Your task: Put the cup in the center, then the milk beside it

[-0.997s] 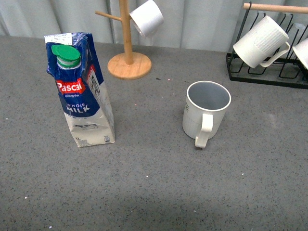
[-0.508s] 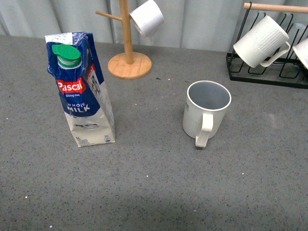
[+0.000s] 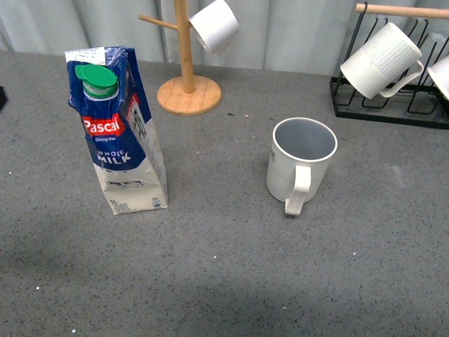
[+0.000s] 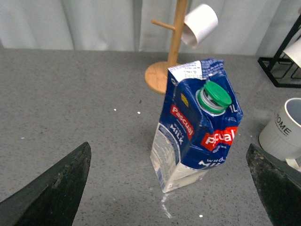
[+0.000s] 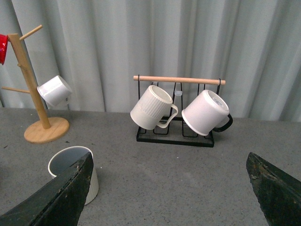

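The cup [image 3: 300, 163], a smooth white mug with a grey inside, stands upright right of centre with its handle toward me. Its "HOME" lettering shows in the left wrist view [image 4: 284, 134]. The milk [image 3: 119, 133], a blue-and-white Pascal carton with a green cap, stands at the left and is dented. My left gripper [image 4: 167, 181] is open and empty, and the milk [image 4: 197, 127] stands just beyond its jaws. My right gripper [image 5: 168, 183] is open and empty, with the cup [image 5: 75, 172] beside one finger [image 5: 56, 197]. Neither arm shows clearly in the front view.
A wooden mug tree [image 3: 188, 95] with a small smooth cup [image 3: 214, 26] stands at the back. A black wire rack [image 3: 389, 105] at the back right holds a ribbed mug [image 3: 379, 62] without lettering and a smooth mug [image 5: 204, 113]. A curtain hangs behind.
The cup and the milk have not moved. A small dark shape has come into the front view at the left edge.
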Motion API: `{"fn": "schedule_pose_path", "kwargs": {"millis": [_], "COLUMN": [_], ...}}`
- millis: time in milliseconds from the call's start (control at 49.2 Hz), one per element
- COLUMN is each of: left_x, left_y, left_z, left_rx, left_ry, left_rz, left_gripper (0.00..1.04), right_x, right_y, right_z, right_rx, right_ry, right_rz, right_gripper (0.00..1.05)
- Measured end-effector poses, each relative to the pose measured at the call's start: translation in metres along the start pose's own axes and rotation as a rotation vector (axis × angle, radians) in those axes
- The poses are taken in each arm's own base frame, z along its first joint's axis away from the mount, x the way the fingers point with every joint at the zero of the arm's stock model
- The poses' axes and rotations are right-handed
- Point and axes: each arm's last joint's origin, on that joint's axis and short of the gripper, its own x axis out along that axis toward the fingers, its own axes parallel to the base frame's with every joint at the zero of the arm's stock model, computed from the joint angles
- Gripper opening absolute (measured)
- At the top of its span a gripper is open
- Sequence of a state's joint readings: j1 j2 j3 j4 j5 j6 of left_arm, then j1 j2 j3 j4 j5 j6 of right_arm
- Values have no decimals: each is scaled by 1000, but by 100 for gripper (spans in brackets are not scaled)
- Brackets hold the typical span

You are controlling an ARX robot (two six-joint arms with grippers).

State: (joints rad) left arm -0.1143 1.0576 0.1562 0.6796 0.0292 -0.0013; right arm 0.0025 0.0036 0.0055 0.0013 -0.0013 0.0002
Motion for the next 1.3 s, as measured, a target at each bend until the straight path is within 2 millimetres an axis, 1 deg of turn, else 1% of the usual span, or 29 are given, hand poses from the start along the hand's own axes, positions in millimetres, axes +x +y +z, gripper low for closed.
{"fn": "schedule_pose_path", "kwargs": {"millis": [163, 244, 508, 590, 773, 1037, 1302], "left_x": [17, 25, 40, 44, 55, 68, 79], "left_y": [-13, -26, -51, -55, -57, -59, -55], "left_z": [2, 3, 1, 1, 2, -6, -10], "left_rx": [3, 12, 27, 28, 29, 30, 37], "left_ry": [37, 55, 90, 97, 109, 150, 164], "left_rz": [-24, -61, -119, -124, -98, -75, 6], "left_gripper": [98, 98, 98, 98, 98, 98, 98], "right_x": [0, 0, 0, 0, 0, 0, 0], "right_y": [0, 0, 0, 0, 0, 0, 0], "right_z": [0, 0, 0, 0, 0, 0, 0], "right_rx": [0, 0, 0, 0, 0, 0, 0], "right_ry": [0, 0, 0, 0, 0, 0, 0], "right_rz": [0, 0, 0, 0, 0, 0, 0], "right_gripper": [95, 95, 95, 95, 95, 95, 95]}}
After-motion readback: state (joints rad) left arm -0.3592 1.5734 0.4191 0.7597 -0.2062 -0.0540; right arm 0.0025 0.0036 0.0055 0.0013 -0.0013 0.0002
